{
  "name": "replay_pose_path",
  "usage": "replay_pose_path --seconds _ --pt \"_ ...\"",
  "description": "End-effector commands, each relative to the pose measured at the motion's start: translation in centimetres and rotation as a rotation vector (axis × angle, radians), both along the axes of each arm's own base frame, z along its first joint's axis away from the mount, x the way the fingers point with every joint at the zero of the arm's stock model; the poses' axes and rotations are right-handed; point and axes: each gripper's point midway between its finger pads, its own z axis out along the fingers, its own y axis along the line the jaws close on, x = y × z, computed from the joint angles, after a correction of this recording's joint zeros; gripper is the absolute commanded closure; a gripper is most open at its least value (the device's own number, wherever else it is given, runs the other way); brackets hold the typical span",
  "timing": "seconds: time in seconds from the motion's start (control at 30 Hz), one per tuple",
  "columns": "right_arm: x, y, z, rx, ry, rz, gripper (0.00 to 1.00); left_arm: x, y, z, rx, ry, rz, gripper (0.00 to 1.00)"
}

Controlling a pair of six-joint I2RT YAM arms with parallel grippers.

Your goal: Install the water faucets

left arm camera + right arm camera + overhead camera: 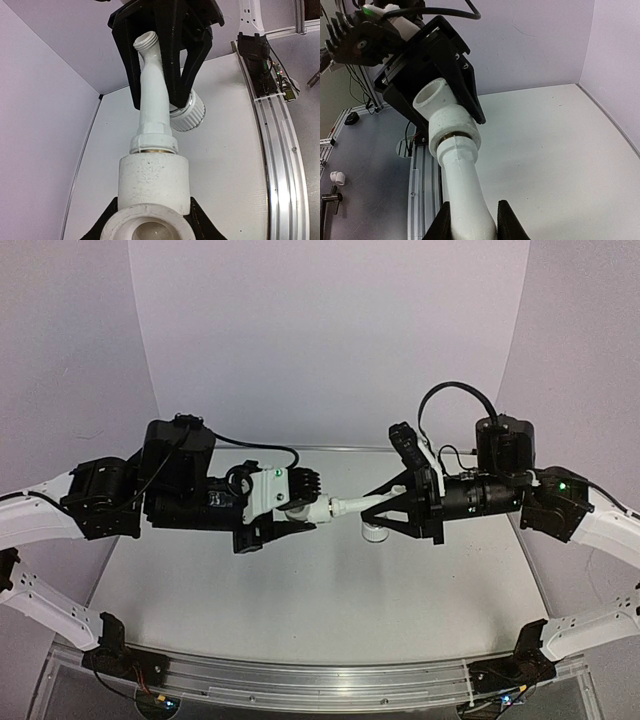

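The white faucet (350, 505) and the short white cylindrical fitting (315, 508) are held end to end in mid-air above the table's middle. My left gripper (292, 510) is shut on the fitting (152, 182). My right gripper (388, 502) is shut on the faucet's body (465, 195). The faucet's threaded end sits in the fitting, with a thin brass-coloured ring (152, 148) showing at the joint. The ribbed knob (189, 112) hangs below the body (375, 532). In the right wrist view the fitting (447, 122) lies between the left gripper's black fingers (465, 90).
A white table (320, 600) lies under both arms, with purple walls at the back and sides. An aluminium rail (320, 680) runs along the near edge. A small white part (337, 177) lies off the table beyond the rail.
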Motion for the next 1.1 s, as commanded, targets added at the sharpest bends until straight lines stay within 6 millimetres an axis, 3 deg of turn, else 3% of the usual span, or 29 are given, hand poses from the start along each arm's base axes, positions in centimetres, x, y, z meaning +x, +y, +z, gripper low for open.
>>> replay_pose_path --seconds 0.0,0.33,0.6,0.83,0.93,1.0,1.07 --pt "0.3 0.5 7.1 0.186 -0.109 -0.006 1.00 0.2 -1.0 1.5 -0.063 0.018 0.021 0.75" --pt "-0.4 0.8 8.0 0.200 -0.140 0.045 1.00 -0.7 -0.9 0.9 -0.077 0.103 0.002 0.59" --pt "-0.4 1.0 8.1 0.202 -0.137 0.055 1.00 -0.7 -1.4 0.3 -0.062 0.127 -0.001 0.56" --pt "-0.6 0.8 8.1 0.207 -0.144 0.059 1.00 -0.5 -0.8 1.1 -0.110 0.163 0.000 0.67" --pt "-0.6 0.8 8.0 0.206 -0.143 0.056 1.00 -0.2 -0.3 1.6 -0.133 0.189 0.008 0.77" --pt "-0.4 0.8 8.1 0.205 -0.148 0.048 1.00 -0.1 0.0 1.9 -0.149 0.214 0.010 0.90" --pt "-0.1 0.7 8.4 0.207 -0.167 0.031 0.84 0.1 0.2 2.1 -0.162 0.249 0.013 0.99"
